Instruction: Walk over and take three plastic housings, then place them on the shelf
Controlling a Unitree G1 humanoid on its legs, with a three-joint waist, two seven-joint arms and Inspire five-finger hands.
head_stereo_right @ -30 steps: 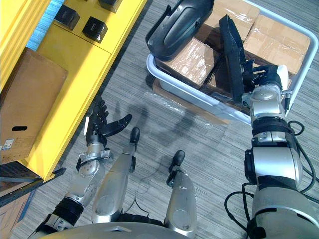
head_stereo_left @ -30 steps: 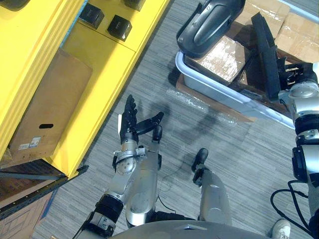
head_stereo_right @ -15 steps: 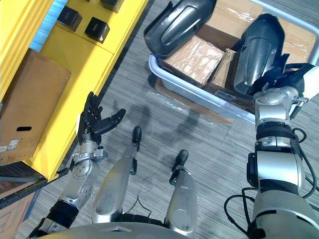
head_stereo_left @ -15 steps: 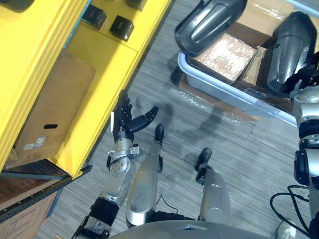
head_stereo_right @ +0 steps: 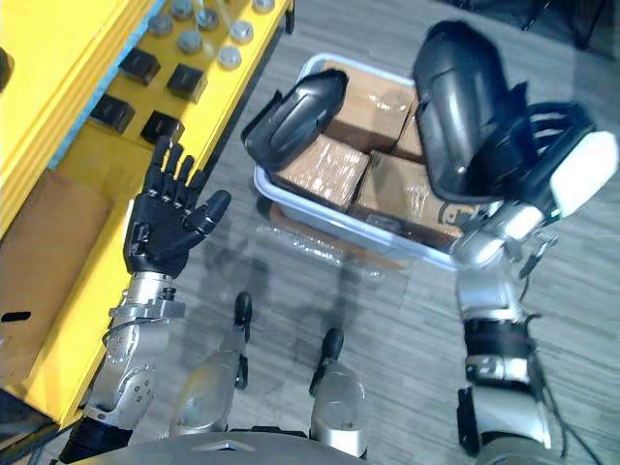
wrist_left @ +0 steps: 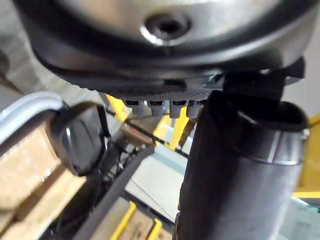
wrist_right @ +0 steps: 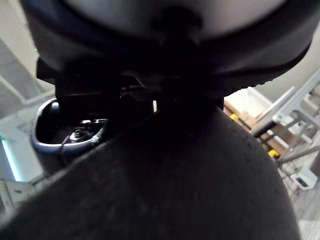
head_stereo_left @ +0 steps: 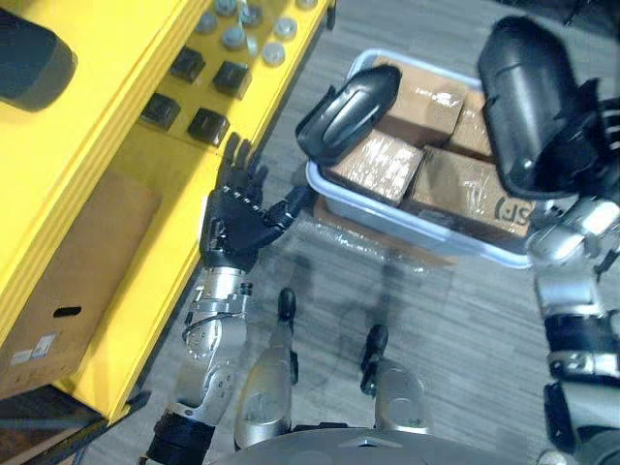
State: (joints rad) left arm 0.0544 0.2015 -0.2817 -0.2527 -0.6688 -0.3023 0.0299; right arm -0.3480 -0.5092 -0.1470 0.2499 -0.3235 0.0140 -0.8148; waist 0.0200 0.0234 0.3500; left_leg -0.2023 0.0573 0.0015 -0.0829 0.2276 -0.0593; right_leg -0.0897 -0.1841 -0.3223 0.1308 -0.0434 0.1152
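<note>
My right hand [head_stereo_right: 554, 145] is shut on a dark plastic housing [head_stereo_right: 453, 105] and holds it upright, high above the grey bin [head_stereo_left: 412, 221]. The housing's hollow inside [wrist_right: 65, 135] shows in the right wrist view. A second dark housing [head_stereo_left: 349, 101] leans on the bin's left rim, over several taped cardboard boxes [head_stereo_left: 376, 167]. My left hand [head_stereo_left: 235, 208] is open, palm up, fingers spread, between the bin and the yellow shelf [head_stereo_left: 145, 228]. A dark rounded object [head_stereo_left: 29, 63] lies on the shelf's upper level.
Small black blocks [head_stereo_left: 208, 126] and silver caps [head_stereo_left: 237, 37] sit on the shelf's lower board. A large cardboard box [head_stereo_left: 77, 266] stands under the shelf. Striped grey carpet [head_stereo_left: 455, 320] lies between the shelf and the bin.
My right hand has lifted the housing out of the bin and raised it high. My left hand has risen towards the shelf. The camera has shifted too.
</note>
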